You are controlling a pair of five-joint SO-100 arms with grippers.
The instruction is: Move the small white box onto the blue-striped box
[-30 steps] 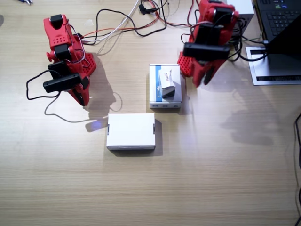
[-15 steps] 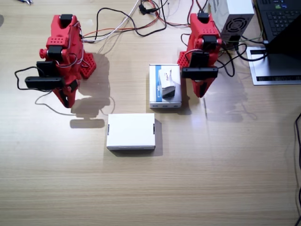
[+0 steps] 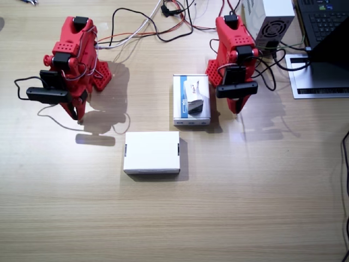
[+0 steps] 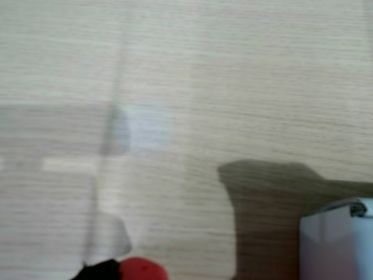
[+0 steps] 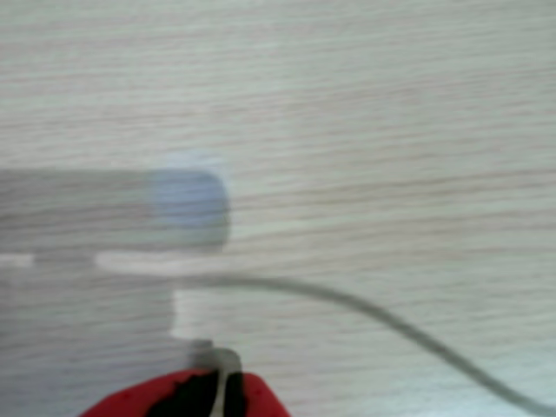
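1. The small white box (image 3: 194, 97), a tiny white carton with a dark grey side, is sitting on top of the blue-striped box (image 3: 191, 113), a flat white rectangular box with a blue stripe along its left edge in the fixed view, near the middle of the light wooden table (image 3: 262, 196).
2. The left gripper (image 3: 238, 107), red plastic, is hanging just beside the striped box on its laptop side, apart from it and holding nothing; whether its jaws are parted or together I cannot tell.
3. In a wrist view, a pale box corner (image 4: 338, 239) is showing at the lower edge with its shadow on the wood; the picture is blurred and only a bit of red gripper is showing.
4. A large plain white flat box (image 3: 151, 152) is lying nearer the camera, apart from the striped one.
5. The right gripper (image 3: 75, 112) is pointing down over bare wood, well apart from the boxes, carrying nothing; its jaw state cannot be told.
6. Cables (image 3: 147, 27), a grey power unit (image 3: 270, 22) and a laptop (image 3: 327, 38) are lying along the far edge.
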